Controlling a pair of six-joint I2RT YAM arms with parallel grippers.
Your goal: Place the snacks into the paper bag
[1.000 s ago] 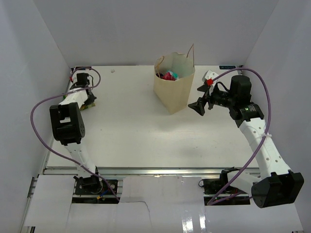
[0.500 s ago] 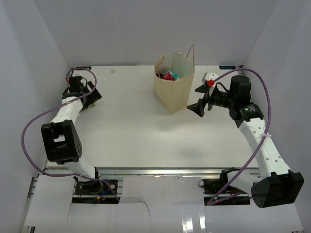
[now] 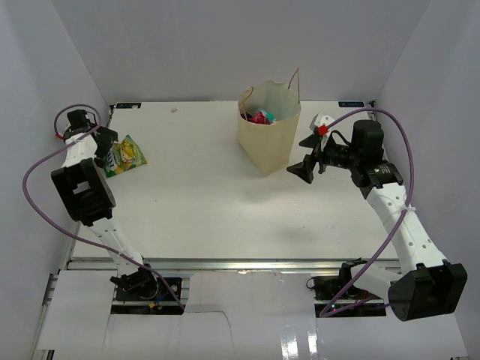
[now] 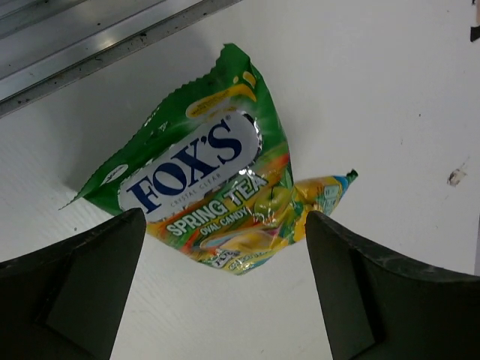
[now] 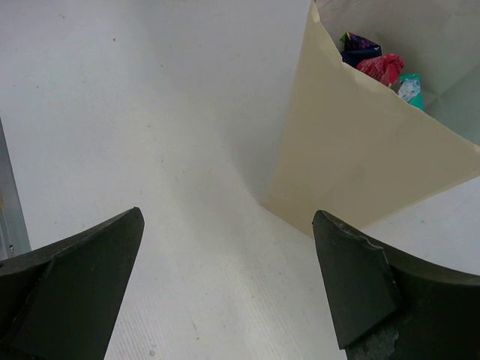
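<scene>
The left jaws are hanging wide open, empty, over the green-yellow packet [image 4: 210,187] lying flat at the table's [image 3: 195,202] far-left edge, likely lining up a grab. The right jaws, also open and empty, are hovering beside the paper bag [image 3: 268,146], perhaps to steady it.

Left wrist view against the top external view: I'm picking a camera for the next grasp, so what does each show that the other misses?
Only the left wrist view shows the print on the green-yellow packet, FOX'S Spring Tea, and the open left gripper with its fingers spread to either side of it. Only the top external view shows the paper bag, upright with packets inside, and the open right gripper beside it. Both show the green-yellow packet lying on the table by the left gripper.
</scene>
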